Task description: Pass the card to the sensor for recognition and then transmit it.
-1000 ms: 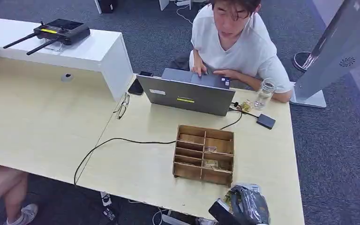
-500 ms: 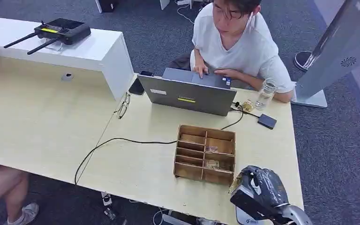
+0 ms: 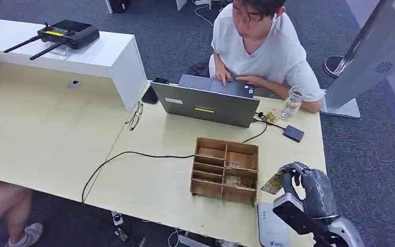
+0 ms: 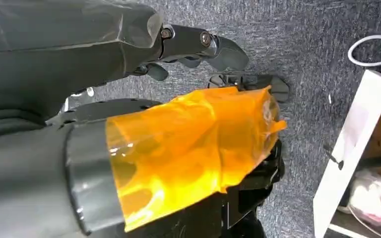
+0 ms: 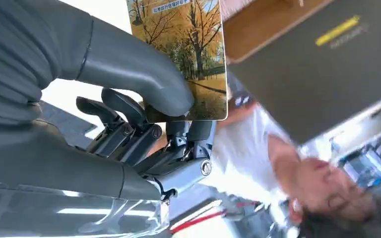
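My right hand (image 3: 308,191) is raised over the table's front right corner and pinches a card (image 3: 273,182) printed with yellow autumn trees. In the right wrist view the thumb presses the card (image 5: 188,54) against the dark fingers (image 5: 129,119) of the right hand (image 5: 104,148). A flat white sensor pad (image 3: 270,227) lies on the table just below the hand, beside a wooden compartment box (image 3: 225,169). My left hand (image 4: 104,99) hangs over grey carpet, its thumb wrapped in orange tape (image 4: 188,148), fingers apart and holding nothing.
A person (image 3: 262,46) types at a grey laptop (image 3: 205,105) across the table. A glass bottle (image 3: 291,102), a small black box (image 3: 292,133), glasses (image 3: 133,116) and a black cable (image 3: 133,154) lie on the desk. A remote controller (image 3: 56,36) sits on the white shelf.
My right hand has risen and moved to the right with the card, coming up over the table corner and uncovering the white pad beneath it.
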Robot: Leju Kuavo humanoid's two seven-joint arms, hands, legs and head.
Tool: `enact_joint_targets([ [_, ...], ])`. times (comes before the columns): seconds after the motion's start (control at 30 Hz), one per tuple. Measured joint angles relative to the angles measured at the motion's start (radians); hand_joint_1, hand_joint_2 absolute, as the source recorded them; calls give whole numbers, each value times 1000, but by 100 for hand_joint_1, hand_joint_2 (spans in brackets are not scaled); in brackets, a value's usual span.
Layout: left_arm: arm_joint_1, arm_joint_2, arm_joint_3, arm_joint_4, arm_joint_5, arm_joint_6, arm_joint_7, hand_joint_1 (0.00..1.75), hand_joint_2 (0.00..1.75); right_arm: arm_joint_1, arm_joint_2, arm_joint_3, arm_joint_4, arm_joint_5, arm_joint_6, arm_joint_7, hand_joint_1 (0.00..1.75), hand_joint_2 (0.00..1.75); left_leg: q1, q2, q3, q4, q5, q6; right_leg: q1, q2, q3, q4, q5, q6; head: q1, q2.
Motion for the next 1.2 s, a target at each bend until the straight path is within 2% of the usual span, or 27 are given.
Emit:
enact_joint_targets([
  [0.07,4,2,0,2,0,0,2,0,0,40,30,36,-28,32,-77,21,175,175,-1,1,-1,0,-1,-1,-1,2,-2,1,0,-2,-2,0],
  [0.17,-2,2,0,3,-2,1,5,0,0,50,49,74,-54,16,-113,26,175,175,-1,4,0,0,-1,-1,-1,3,-3,1,0,-1,-1,0],
  [0.67,-5,5,0,3,-2,5,6,0,0,16,108,135,-85,-74,-103,-20,175,175,-1,4,0,0,-1,-1,-1,3,-3,1,0,-1,-1,0],
  [1.2,-17,5,3,3,26,21,1,0,0,-50,207,155,-55,-107,-81,-19,175,175,-1,4,0,0,-1,-1,-1,3,-3,1,0,-1,-1,0],
])
